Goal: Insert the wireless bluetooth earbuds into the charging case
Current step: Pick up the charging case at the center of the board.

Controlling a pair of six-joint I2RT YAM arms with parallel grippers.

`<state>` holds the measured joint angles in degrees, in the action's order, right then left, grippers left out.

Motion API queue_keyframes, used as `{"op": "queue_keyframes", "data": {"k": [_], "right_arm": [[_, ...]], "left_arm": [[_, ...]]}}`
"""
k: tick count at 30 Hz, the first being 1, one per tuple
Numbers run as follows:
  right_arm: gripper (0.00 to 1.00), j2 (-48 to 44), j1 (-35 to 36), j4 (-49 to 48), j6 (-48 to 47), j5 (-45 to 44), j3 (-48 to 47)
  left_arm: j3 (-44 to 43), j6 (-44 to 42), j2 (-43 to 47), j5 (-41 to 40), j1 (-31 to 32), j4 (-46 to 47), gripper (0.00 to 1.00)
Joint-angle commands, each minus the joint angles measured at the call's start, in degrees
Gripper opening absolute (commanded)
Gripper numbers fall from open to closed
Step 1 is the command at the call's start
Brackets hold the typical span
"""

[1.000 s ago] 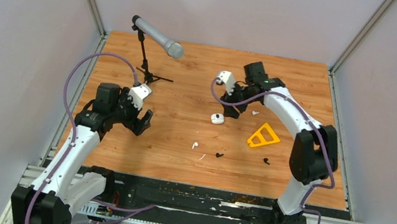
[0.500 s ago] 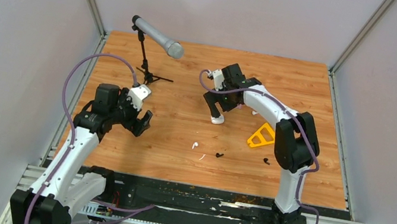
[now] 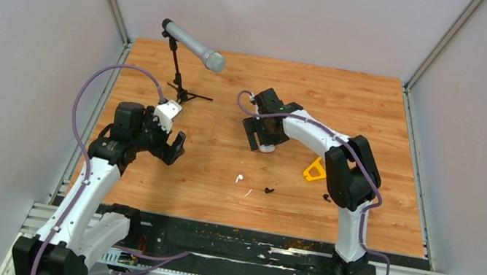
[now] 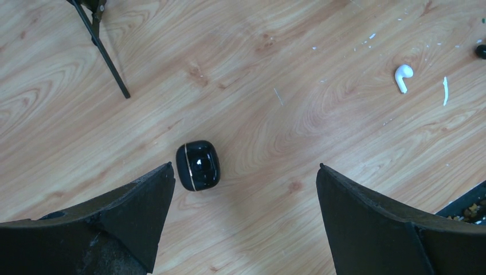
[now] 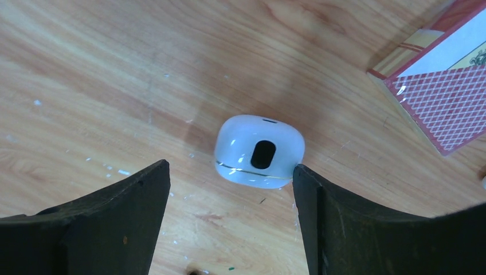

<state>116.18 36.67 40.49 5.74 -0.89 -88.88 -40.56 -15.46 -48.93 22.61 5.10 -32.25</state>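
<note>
right arm swung left since a second ago: right end effector (image 5: pixel 229 169) hangs spread astride white charging case (image 5: pixel 259 150) on counter (image 5: pixel 86 69). left end effector (image 4: pixel 243 172) spread near black charging case (image 4: pixel 198 165). white earbud (image 4: pixel 403 77) lies loose, well apart. step: reaching for case; next, a square pinch.

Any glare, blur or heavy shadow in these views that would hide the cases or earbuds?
Top external: even light, sharp, but the black earbuds are mere specks. Left wrist: black case sharp with small glints on top; white earbud crisp. Right wrist: white case in focus, soft shadow on its left in the picture; the right gripper's fingers are dark, with little detail.
</note>
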Motion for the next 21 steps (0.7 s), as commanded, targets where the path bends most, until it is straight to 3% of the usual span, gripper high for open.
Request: {"op": "queue_keyframes", "data": {"k": [1, 8, 14, 17, 19, 21], "right_arm": [[0.78, 1.3, -0.4, -0.2, 3.1, -4.9, -0.5], [0.77, 3.2, -0.3, -4.0, -0.5, -7.5, 0.5], [0.61, 3.5, -0.3, -5.6, -4.5, -5.7, 1.3], [0.5, 2.2, -0.3, -5.9, -10.5, -1.1, 2.2], [0.39, 0.5, -0.3, -5.2, -17.1, 6.7, 2.5], [0.4, -0.8, 0.2, -3.2, -23.8, 11.3, 2.4]], "left_arm": [[-0.8, 2.7, 1.1, 1.3, -1.2, 2.2, 1.0], [-0.3, 5.1, 1.1, 2.4, -2.5, 3.5, 1.0], [-0.2, 5.4, 1.0, 2.7, -2.6, 4.0, 1.0], [-0.1, 5.3, 1.0, 2.9, -2.6, 3.9, 1.0], [-0.2, 4.8, 1.0, 3.1, -2.6, 3.6, 1.0], [-0.3, 4.1, 0.8, 3.2, -2.6, 3.5, 1.0]]}}
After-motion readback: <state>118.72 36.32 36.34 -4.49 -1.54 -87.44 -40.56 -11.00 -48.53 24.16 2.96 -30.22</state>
